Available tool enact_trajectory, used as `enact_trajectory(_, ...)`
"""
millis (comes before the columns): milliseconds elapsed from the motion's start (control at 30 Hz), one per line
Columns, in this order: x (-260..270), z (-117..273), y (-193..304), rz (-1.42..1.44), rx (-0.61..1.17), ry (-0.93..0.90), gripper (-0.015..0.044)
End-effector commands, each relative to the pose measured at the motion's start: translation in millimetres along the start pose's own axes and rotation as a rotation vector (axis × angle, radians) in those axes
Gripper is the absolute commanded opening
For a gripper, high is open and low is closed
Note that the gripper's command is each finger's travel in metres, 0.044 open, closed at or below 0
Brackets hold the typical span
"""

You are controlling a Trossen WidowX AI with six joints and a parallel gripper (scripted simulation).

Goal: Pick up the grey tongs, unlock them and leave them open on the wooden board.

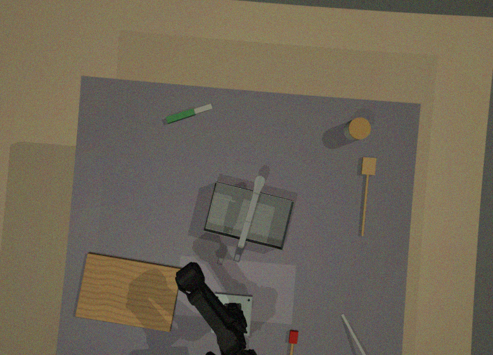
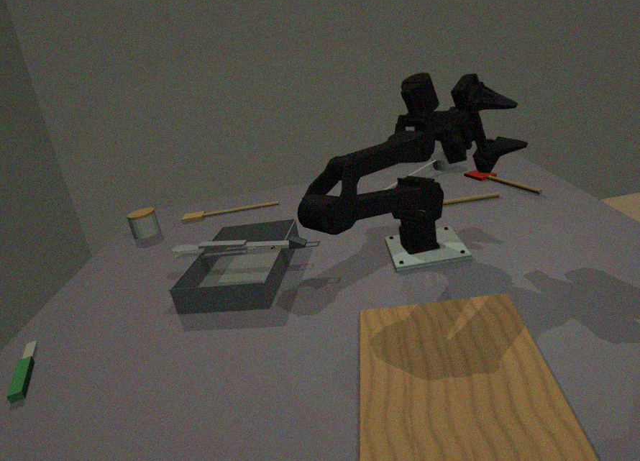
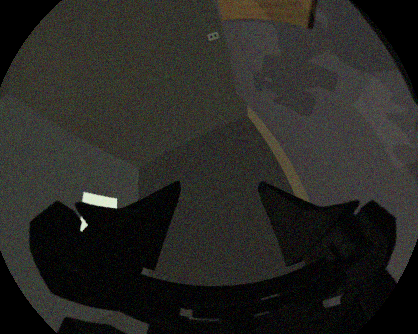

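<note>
The grey tongs (image 1: 249,217) (image 2: 222,244) lie across the roasting tin (image 1: 282,227) (image 2: 222,297), their arms close together, the rounded tips past the far rim and the hinge end with a wire loop past the rim nearest the robot's base. The wooden board (image 1: 127,291) (image 2: 465,394) lies flat on the table; a part of the board (image 3: 267,11) shows at the top of the wrist view. My gripper (image 2: 520,124) (image 3: 220,186) is open and empty, raised high behind the arm's base, away from the tongs and facing away from the tin. In the top view it is out of frame.
A jar with an orange lid (image 1: 359,128) (image 2: 141,213) and a wooden spatula (image 1: 368,166) (image 2: 193,217) lie beyond the tin. A green-handled tool (image 1: 181,116) (image 2: 21,377) lies at one side. A red-headed tool (image 1: 293,337) (image 2: 480,175) and a pale rod (image 1: 352,333) are near the base.
</note>
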State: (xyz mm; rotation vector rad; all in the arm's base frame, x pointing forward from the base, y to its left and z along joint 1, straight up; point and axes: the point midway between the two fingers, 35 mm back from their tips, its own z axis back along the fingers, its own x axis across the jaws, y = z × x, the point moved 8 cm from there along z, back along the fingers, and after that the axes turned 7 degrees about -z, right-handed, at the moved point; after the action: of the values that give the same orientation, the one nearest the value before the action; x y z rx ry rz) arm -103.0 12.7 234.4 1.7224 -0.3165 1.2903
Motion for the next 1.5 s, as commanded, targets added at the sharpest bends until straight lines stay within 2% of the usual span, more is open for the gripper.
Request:
enact_trajectory(0, -0.1, 0.5, 1.4, 0.017, 0.010, 0.005, 0.0374)
enact_trajectory(133, -0.8, 9.3, 21.1, 0.263, 0.152, 0.055, 0.0269)
enact_trajectory(167, -1.8, 14.0, 28.9, 0.366, 0.217, 0.068, 0.0260)
enact_trajectory(267, -6.0, 32.8, 52.5, 0.672, 0.449, 0.080, 0.0260)
enact_trajectory(500, -15.2, 79.9, 81.4, 1.051, 0.890, 0.015, 0.0260)
enact_trajectory(700, -17.1, 93.8, 86.9, 1.135, 1.003, -0.017, 0.0260)
enact_trajectory(867, -18.0, 129.5, 95.0, 1.447, 1.286, -0.223, 0.0260)
enact_trajectory(1033, -12.3, 187.5, 93.4, 1.810, 1.630, -0.689, 0.0260)
enact_trajectory(1200, 0.4, 248.3, 72.9, 2.020, 1.871, -1.414, 0.0260)
enact_trajectory(1233, 1.4, 259.0, 67.2, 1.966, 1.927, -1.477, 0.0260)
enact_trajectory(1333, 8.1, 278.8, 52.6, 1.958, 1.960, -1.799, 0.0260)
enact_trajectory(1467, 24.7, 312.9, 18.2, 1.790, 1.897, -2.527, 0.0260)
